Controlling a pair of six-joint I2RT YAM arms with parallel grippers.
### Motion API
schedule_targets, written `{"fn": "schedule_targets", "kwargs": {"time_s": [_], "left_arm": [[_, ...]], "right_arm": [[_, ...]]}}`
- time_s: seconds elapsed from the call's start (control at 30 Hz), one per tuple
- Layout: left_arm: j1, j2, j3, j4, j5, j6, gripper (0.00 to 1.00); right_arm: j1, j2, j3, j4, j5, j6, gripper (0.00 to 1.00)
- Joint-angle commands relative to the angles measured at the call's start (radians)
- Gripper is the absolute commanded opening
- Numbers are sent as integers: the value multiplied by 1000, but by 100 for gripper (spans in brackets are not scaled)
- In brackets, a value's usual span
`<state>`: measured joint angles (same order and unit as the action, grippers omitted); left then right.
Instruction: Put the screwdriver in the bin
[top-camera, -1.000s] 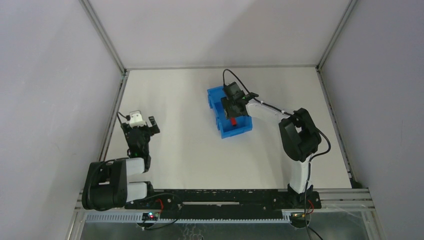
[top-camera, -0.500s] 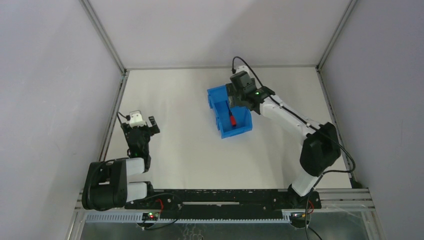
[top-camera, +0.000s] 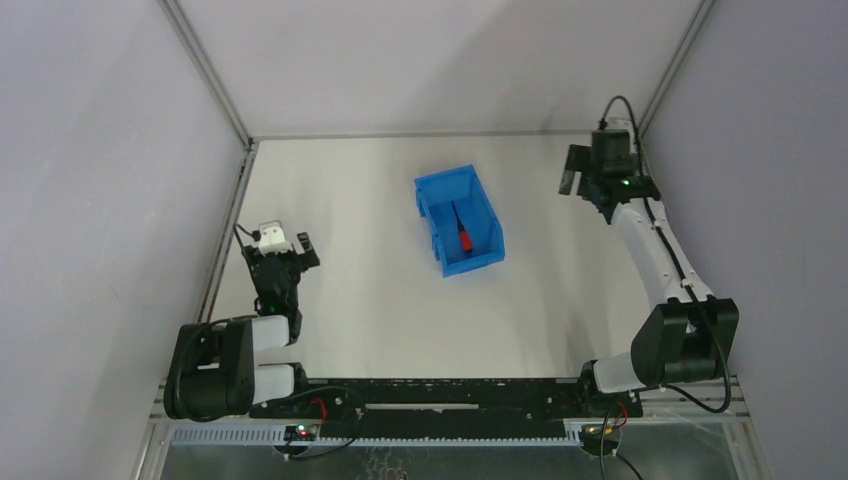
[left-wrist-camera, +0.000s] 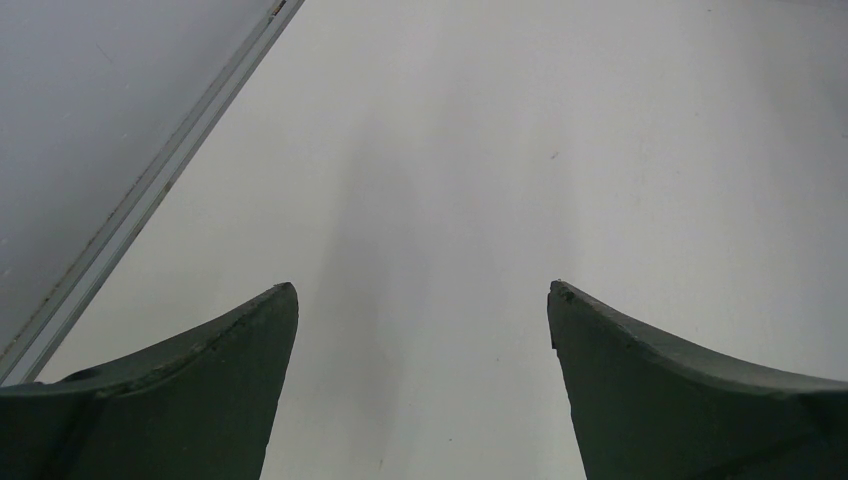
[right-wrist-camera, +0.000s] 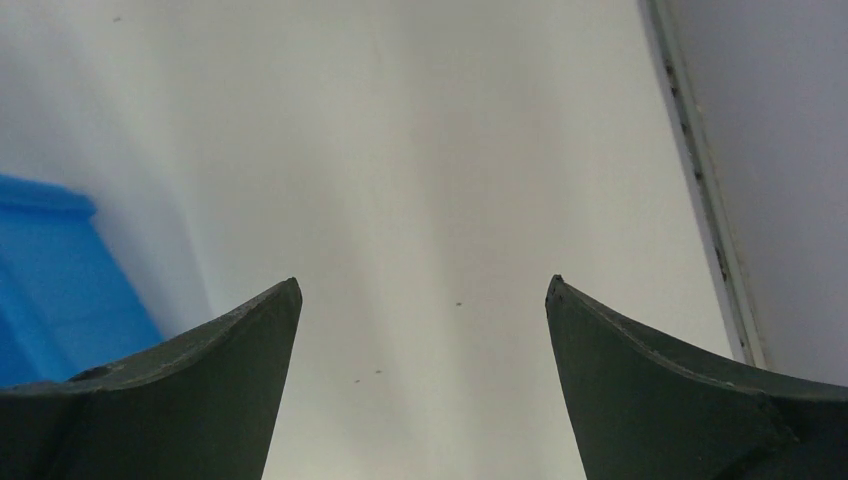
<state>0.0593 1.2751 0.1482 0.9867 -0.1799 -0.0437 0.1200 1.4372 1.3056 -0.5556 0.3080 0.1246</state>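
Slim red-handled, black-shafted screwdriver (top-camera: 463, 234) inside bright blue rectangular plastic bin (top-camera: 430, 212); left gripper (left-wrist-camera: 420, 290) and right gripper (right-wrist-camera: 420, 288) both released.

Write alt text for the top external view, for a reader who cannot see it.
A small red-handled screwdriver lies inside a blue bin near the middle of a white table. The right end effector hangs open and empty near the far right corner, and the left end effector sits open by the left edge.
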Motion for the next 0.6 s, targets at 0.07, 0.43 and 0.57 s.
{"fn": "schedule_targets", "kwargs": {"time_s": [0.07, 0.43, 0.57], "left_arm": [[-4, -14, 44, 75, -5, 19, 100], [-4, -15, 44, 75, -5, 19, 100], [-4, -14, 44, 75, -5, 19, 100]], "right_arm": [[-185, -89, -47, 68, -174, -27, 100], [-217, -119, -77, 87, -208, -22, 100], [-217, -127, -87, 103, -243, -16, 100]]}}
